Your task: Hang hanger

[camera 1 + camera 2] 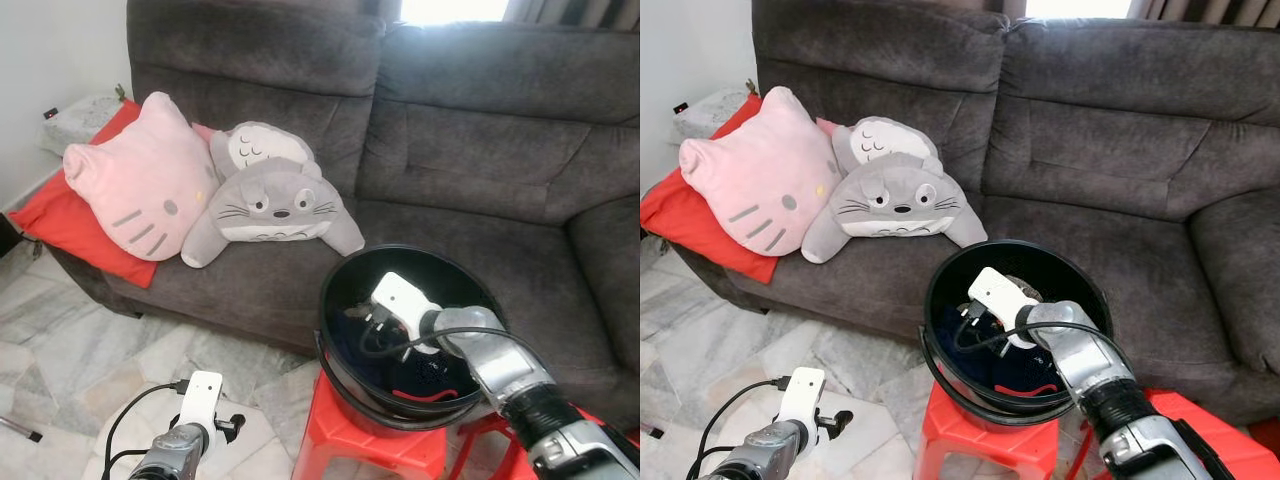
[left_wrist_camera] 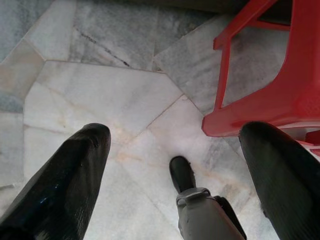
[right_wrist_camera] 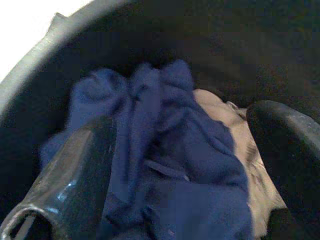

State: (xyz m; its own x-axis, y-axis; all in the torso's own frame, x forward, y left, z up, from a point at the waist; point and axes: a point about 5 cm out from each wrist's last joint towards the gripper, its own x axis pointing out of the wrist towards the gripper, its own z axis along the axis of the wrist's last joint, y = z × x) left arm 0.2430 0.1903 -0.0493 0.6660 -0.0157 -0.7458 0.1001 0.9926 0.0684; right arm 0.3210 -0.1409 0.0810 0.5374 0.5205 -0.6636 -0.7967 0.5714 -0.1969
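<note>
A black bucket (image 1: 323,310) stands on a red plastic stool (image 1: 345,445) in front of the sofa. Inside it lie a dark blue cloth (image 3: 165,150) and a beige cloth (image 3: 240,145). A red curved piece (image 1: 432,397), possibly a hanger, shows at the near inner wall. My right gripper (image 3: 180,130) reaches down into the bucket and is open just above the blue cloth, holding nothing. Low at my side, my left gripper (image 2: 175,135) hangs open over the marble floor with nothing in it.
A dark grey sofa (image 1: 460,150) fills the background, with a pink cat cushion (image 1: 140,180), a grey plush (image 1: 275,205) and a red cushion (image 1: 60,225) on its left end. A second red stool (image 1: 1210,420) stands at the right. The marble floor (image 2: 100,85) lies to the left.
</note>
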